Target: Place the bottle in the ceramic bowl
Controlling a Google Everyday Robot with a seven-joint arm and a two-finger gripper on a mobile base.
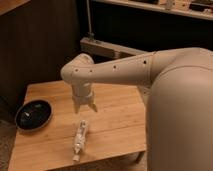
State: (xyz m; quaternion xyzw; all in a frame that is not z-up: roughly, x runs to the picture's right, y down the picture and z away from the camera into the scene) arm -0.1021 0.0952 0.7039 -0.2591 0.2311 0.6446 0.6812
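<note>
Arm reaches in from the right across the wooden table, wrist bent straight down. Gripper hangs above the table's middle, jaws apart, holding nothing. Bottle lies on its side just below and in front of it. Black bowl sits at the table's left edge, well apart from the bottle.

Light wooden table under the pincer; dark panel behind, shelf above
</note>
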